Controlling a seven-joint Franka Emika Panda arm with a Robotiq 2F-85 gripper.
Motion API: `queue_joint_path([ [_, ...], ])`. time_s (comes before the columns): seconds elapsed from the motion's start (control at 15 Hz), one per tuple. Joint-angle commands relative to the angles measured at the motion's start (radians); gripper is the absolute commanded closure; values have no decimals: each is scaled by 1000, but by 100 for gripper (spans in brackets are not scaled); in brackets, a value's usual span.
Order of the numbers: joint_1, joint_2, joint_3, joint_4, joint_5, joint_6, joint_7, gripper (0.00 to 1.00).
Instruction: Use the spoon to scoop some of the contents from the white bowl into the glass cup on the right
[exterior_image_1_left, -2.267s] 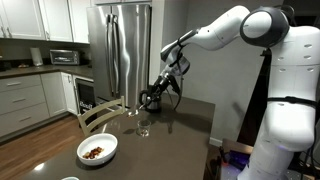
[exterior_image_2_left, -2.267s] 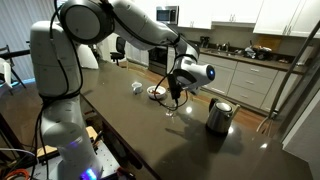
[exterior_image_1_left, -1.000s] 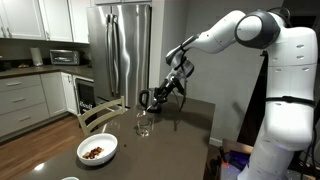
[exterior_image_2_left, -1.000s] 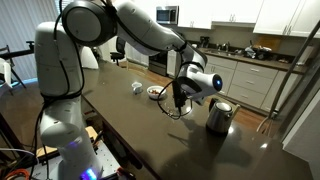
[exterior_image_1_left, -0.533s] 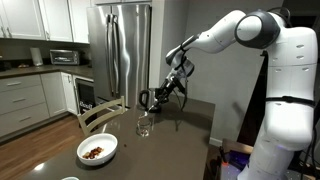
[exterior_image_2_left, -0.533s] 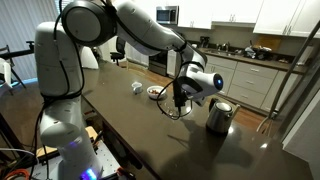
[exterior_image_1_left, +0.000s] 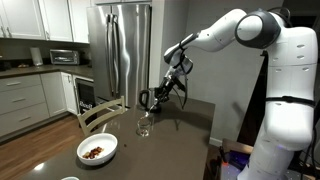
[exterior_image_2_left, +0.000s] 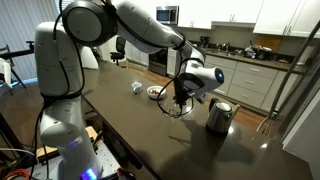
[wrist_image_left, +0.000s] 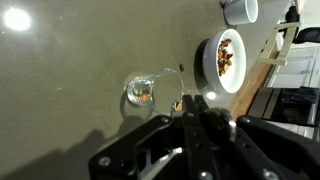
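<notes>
- Spoon (wrist_image_left: 189, 98): tip down, hanging over mid-desk just beside the cup (wrist_image_left: 145, 92).
- Gripper (wrist_image_left: 194, 114): clenched, apparently on the spoon's handle.
- Bowl (wrist_image_left: 224, 60): farther off than the cup, near a desk edge; contents (wrist_image_left: 228, 57) show in both vessels.

Arm (exterior_image_1_left: 215, 35) reaches in from 2 o'clock | wrist angled down | gripper (exterior_image_1_left: 150, 98) aloft, fingers (wrist_image_left: 207, 128) pinched together, 6 o'clock in wrist view
</notes>
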Motion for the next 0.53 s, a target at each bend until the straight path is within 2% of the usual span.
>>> queue_joint_path([
  [0.0, -3, -1, 14, 24, -39, -7, 55, 95],
  [0.47, 6, -10, 29, 0, -62, -1, 60, 95],
])
